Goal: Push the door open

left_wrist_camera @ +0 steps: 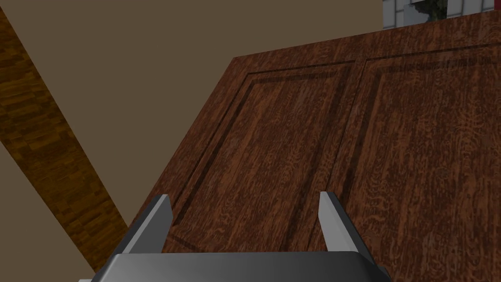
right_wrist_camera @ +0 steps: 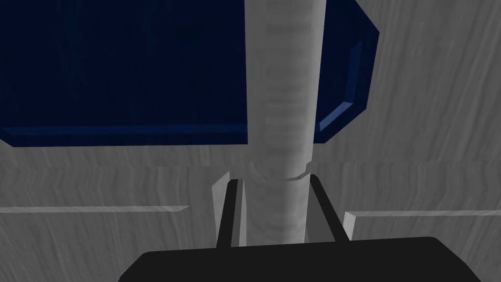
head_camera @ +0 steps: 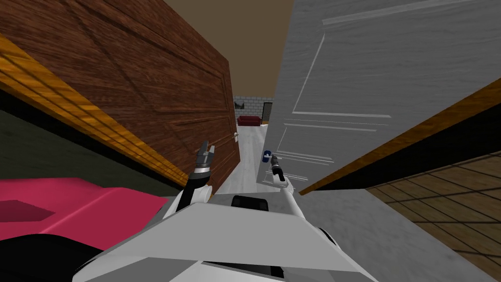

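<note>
Fingers of the right gripper (right_wrist_camera: 274, 180) clamp the grey handle (right_wrist_camera: 281, 98), blue plate (right_wrist_camera: 122, 73) behind, on the grey door (head_camera: 372, 73) at 1 o'clock; left gripper (left_wrist_camera: 245, 197) gapes wide facing the brown door (left_wrist_camera: 391, 147) at 10 o'clock.

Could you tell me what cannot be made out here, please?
- Head view: the dark brown wooden door and the grey panelled door hide most of the room beyond; its red sofa is too small for detail.
- Right wrist view: the light grey cylindrical handle in the right gripper runs off the picture's edge and covers part of the dark blue plate.
- Head view: the brown door's pale knob is too small.
</note>
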You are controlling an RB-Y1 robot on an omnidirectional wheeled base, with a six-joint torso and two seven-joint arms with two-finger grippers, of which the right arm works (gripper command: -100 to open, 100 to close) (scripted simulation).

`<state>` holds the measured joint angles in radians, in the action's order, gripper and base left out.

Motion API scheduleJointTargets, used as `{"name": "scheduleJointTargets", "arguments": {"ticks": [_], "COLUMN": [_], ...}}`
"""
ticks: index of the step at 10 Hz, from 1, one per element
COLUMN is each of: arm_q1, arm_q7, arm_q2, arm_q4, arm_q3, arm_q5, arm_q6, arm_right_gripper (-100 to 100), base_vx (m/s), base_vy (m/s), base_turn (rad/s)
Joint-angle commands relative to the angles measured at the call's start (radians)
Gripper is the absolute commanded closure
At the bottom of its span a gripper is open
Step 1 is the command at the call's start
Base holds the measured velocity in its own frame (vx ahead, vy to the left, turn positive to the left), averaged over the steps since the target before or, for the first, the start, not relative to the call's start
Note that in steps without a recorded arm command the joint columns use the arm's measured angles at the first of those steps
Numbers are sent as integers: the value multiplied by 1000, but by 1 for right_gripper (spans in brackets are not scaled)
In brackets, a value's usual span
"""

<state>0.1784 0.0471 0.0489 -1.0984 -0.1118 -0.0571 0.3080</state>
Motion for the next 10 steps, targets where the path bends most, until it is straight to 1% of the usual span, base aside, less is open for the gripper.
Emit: {"name": "scheduleJointTargets", "arguments": {"ticks": [1,3,6,8,10], "arm_q1": [16,20,25,29,33], "arm_q7": [-6,-18,-30,-41,-49], "arm_q2": [15,13,8,1,-6], "arm_q4": [11,16,21,26,30], "arm_q3": [-28,-57,-85,-114,-133], "arm_q5": [4,7,10,13,16], "arm_q6": [6,6,7,7,7], "arm_right_gripper": [100,100,100,100,100], "base_vx": [118,133,155,137,160], "base_vy": [56,89,87,105,74], "base_turn": [-62,-104,-83,-115,-85]}}
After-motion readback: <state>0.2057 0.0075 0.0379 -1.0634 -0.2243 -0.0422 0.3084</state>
